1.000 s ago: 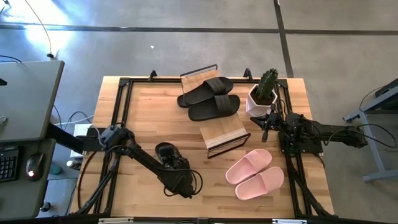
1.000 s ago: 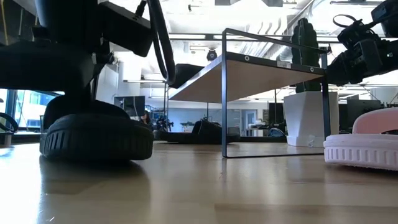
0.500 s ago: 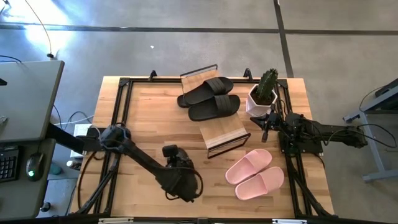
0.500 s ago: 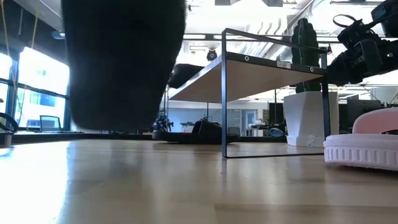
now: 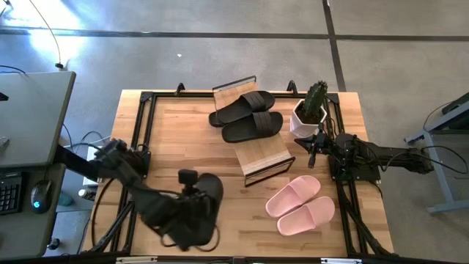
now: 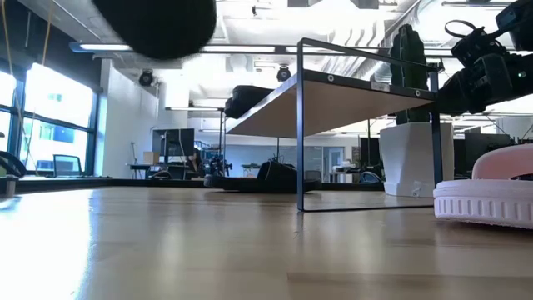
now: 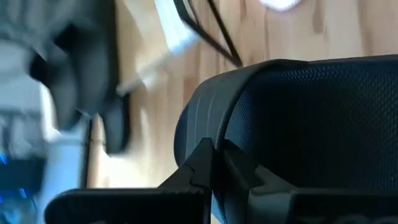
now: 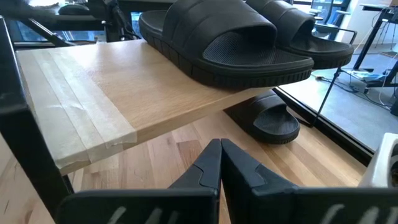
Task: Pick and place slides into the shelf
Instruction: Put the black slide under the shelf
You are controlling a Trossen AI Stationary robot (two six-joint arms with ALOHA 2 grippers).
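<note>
Your left end effector [image 5: 196,192] is clamped on a matte black slide [image 5: 207,199], lifted off the worktop [image 5: 168,132] near its front edge. Its strap and textured footbed take up the right part of the left wrist view. Two more black slides [image 5: 248,116] sit on the shelf [image 5: 253,143], one lies beneath it, and two pale pink slides [image 5: 299,205] rest beside it. Your right end effector [image 5: 313,155], fingers together, waits just by the shelf.
</note>
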